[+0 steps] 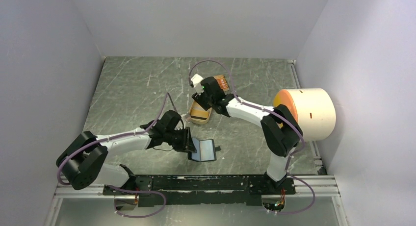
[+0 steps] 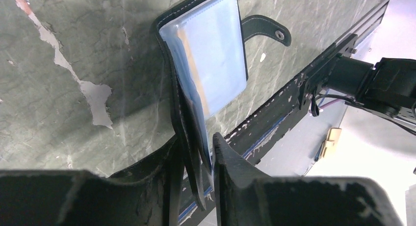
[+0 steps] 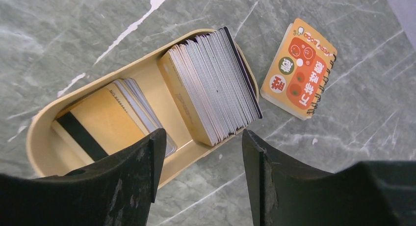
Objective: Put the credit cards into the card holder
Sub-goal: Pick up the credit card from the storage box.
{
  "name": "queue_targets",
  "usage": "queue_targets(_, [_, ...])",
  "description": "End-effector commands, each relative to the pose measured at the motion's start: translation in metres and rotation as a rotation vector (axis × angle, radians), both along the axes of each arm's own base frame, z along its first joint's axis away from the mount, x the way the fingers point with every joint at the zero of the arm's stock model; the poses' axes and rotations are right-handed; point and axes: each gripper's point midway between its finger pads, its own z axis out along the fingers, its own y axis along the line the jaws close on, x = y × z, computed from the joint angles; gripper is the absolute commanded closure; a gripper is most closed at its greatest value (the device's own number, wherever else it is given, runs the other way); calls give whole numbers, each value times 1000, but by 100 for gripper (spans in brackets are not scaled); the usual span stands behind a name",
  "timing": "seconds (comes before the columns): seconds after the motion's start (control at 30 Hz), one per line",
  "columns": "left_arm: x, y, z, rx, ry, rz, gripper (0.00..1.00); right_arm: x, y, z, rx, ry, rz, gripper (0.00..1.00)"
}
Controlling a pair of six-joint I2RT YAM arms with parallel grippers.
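The card holder (image 2: 211, 54) lies open on the table, black with blue lining and clear sleeves, its snap tab (image 2: 267, 30) pointing right. My left gripper (image 2: 196, 152) is slightly open around the card holder's raised left flap; from above, the left gripper (image 1: 190, 145) stands at the left side of the card holder (image 1: 206, 150). The credit cards (image 3: 211, 88) stand on edge as a thick pale stack in a tan tin (image 3: 44, 142). Tan-orange credit cards (image 3: 98, 123) with a black stripe lie flat beside the stack. My right gripper (image 3: 203, 138) hangs open above the tin's far end, holding nothing.
An orange spiral-bound booklet (image 3: 299, 69) lies just beyond the tin. A large cream and orange cylinder (image 1: 309, 113) stands at the right edge. A black rail (image 1: 196, 183) runs along the near table edge. Grey walls close in the sides and back.
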Motion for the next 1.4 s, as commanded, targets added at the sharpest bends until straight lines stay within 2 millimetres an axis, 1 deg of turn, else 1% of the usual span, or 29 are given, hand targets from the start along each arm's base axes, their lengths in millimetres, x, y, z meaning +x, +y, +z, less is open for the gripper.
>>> queue_targets(0.0, [5,-1,6,-32,-23,49,67,19,4,6,-48,-69,36,38])
queue_targets(0.1, [5,1,4,-35,-17,70,67,21,6,2,-50,-74,42,38])
queue_targets(0.23, [6,6,1,-15,-25,99,70,26,6,-4,-73,-96,30,38])
queue_targets(0.3, [7,9,1,-13,-33,113,70,30,4,-7,-89,-106,11,38])
queue_targets(0.43, [7,10,7,-36,-57,126,70,31,4,-19,-129,-101,29,38])
queue_targets(0.6, [8,10,9,-39,-64,128,70,34,3,-25,-164,-109,34,38])
queue_targets(0.7, [8,10,6,-34,-58,128,70,36,3,-24,-176,-118,34,38])
queue_targets(0.77, [7,10,4,-35,-52,127,70,37,1,-36,-208,-111,33,38])
queue_targets(0.87, [6,9,3,-40,-46,124,70,40,-3,-41,-239,-118,18,38])
queue_targets(1.0, [6,10,5,-41,-52,126,70,42,-5,-38,-249,-130,6,39])
queue_targets(1.1, [8,9,7,-40,-57,122,70,42,-3,-29,-229,-141,7,42])
queue_targets(1.37, [8,6,9,-48,-56,113,70,45,-5,-18,-216,-154,-4,46])
